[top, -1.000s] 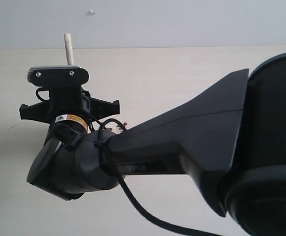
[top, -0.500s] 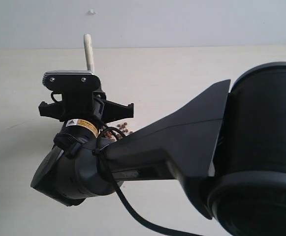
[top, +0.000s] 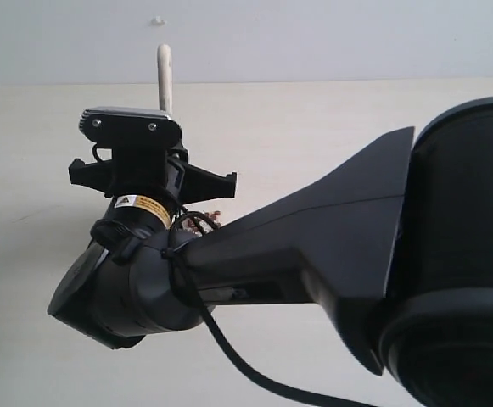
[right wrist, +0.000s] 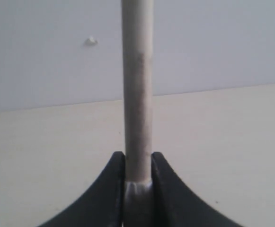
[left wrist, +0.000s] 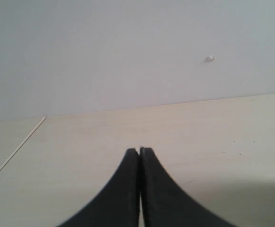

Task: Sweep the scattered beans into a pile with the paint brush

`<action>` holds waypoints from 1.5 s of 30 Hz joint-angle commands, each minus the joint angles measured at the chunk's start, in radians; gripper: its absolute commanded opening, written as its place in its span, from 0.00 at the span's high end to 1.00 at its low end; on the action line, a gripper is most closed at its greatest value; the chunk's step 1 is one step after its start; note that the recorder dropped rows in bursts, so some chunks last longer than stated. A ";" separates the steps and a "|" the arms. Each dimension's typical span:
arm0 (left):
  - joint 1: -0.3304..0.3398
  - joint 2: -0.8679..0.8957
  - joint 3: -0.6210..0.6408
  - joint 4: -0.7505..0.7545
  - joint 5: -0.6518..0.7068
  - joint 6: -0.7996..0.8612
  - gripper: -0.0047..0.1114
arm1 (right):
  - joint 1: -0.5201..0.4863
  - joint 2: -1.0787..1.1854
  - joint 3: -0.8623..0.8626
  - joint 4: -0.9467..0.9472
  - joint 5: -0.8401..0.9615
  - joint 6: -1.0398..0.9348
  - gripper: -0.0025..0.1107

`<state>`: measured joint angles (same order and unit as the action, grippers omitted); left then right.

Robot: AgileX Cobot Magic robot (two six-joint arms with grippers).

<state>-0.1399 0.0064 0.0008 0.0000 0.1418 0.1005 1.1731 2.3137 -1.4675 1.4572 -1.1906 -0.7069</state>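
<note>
Because the right arm (top: 314, 246) fills much of the exterior view, little of the work shows: only the pale wooden handle of the brush (top: 165, 76) rises nearly upright above the wrist camera (top: 131, 127), its tip against the grey wall (top: 314, 34). In the right wrist view the right jaws are clamped on that brush (right wrist: 137, 94), one on each side of the handle, which stands straight up between them; the metal band shows at the handle's foot, but the bristles are out of sight in every view. A few reddish-brown beans (top: 212, 215) peek out just beside the wrist, on the light surface (top: 314, 127), with the rest hidden behind the arm, so whether they form a pile cannot be told. A black cable (top: 229, 348) loops down from the wrist. The left jaws, seen in the left wrist view, are pressed tight together with nothing between them, above a bare stretch of the surface (left wrist: 199, 132), where a thin seam (left wrist: 19, 144) runs off at an angle. A small pale speck (left wrist: 210, 58) sits on the wall.
</note>
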 commanded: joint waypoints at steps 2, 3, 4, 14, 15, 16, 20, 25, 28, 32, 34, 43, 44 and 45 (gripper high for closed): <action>0.001 -0.006 -0.001 -0.007 -0.001 0.000 0.96 | 0.000 -0.025 -0.005 -0.163 0.063 0.119 0.98; 0.001 -0.006 -0.001 -0.007 -0.001 0.000 0.96 | -0.005 -0.025 -0.005 -0.183 0.091 0.151 0.98; 0.001 -0.006 -0.001 -0.007 -0.001 0.000 0.96 | -0.011 -0.025 -0.005 -0.203 0.117 0.183 0.98; 0.001 -0.006 -0.001 -0.007 -0.001 0.000 0.96 | -0.121 0.055 -0.005 -0.214 0.195 0.293 0.98; 0.001 -0.006 -0.001 -0.007 -0.001 0.000 0.96 | -0.125 0.059 -0.005 -0.199 0.199 0.293 0.98; 0.001 -0.006 -0.001 -0.007 -0.001 0.000 0.96 | -0.125 0.064 -0.005 -0.187 0.202 0.293 0.98; 0.001 -0.006 -0.001 -0.007 -0.001 0.000 0.96 | -0.125 0.069 -0.005 -0.178 0.202 0.248 0.98; 0.001 -0.006 -0.001 -0.007 -0.001 0.000 0.96 | -0.125 0.063 -0.005 -0.059 0.192 0.060 0.98; 0.001 -0.006 -0.001 -0.007 -0.001 0.000 0.96 | -0.125 0.056 -0.005 0.002 0.183 0.020 0.98; 0.001 -0.006 -0.001 -0.007 -0.001 0.000 0.96 | -0.125 0.037 -0.005 0.035 0.167 -0.006 0.98; 0.001 -0.006 -0.001 -0.007 -0.001 0.000 0.96 | -0.125 0.015 -0.005 0.044 0.170 -0.004 0.98; 0.001 -0.006 -0.001 -0.007 -0.001 0.000 0.96 | -0.125 -0.096 -0.005 0.046 0.179 -0.072 0.98; 0.001 -0.006 -0.001 -0.007 -0.001 0.000 0.96 | -0.123 -0.107 -0.005 0.062 0.192 -0.100 0.98; 0.001 -0.006 -0.001 -0.007 -0.001 0.000 0.96 | -0.121 -0.115 -0.005 0.074 0.204 -0.111 0.98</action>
<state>-0.1399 0.0064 0.0008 0.0000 0.1418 0.1005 1.0499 2.2308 -1.4699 1.5180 -1.0045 -0.7656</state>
